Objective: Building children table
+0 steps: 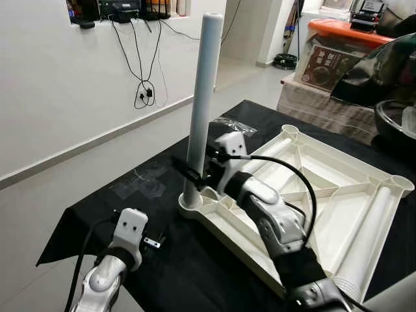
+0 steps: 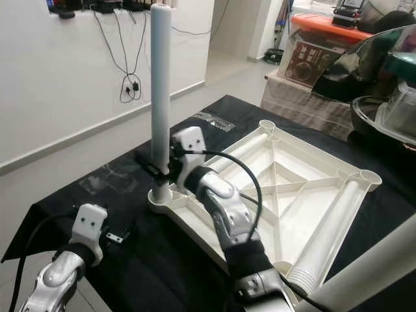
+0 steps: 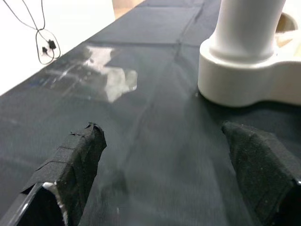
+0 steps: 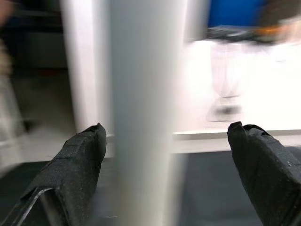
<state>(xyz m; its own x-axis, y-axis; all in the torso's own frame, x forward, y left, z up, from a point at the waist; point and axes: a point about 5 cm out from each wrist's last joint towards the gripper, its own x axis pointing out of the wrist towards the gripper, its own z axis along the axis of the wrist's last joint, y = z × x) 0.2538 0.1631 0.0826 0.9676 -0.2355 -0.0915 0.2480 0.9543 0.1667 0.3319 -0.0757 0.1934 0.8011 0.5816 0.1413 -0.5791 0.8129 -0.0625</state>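
Setting: white-walled room, pale floor; black cloth (image 1: 195, 260) spread as the work surface, cables hanging on the wall behind.
Tabletop: cream plastic tabletop (image 1: 305, 195), lying underside up on the cloth, ribs and corner sockets exposed.
Upright leg: white table leg (image 1: 203, 97), standing in the near-left corner socket (image 3: 235, 80), close to vertical.
Spare legs: two more legs (image 1: 364, 234) lying loose inside the upturned top.
Right gripper: right gripper (image 4: 164, 174), level with the lower part of the upright leg, fingers (image 4: 70, 169) spread wide on either side of it; the leg sits nearer one finger, contact not clear, no pinch.
Left gripper: left gripper (image 3: 169, 169), low over the cloth just beside the socket, fingers wide apart, holding nothing.
Step in hand (judged): seating the leg in its socket.
Method advice: close squarely on the leg, keep it plumb, then press or twist straight down; a tilted push would likely jam it or shift the top.
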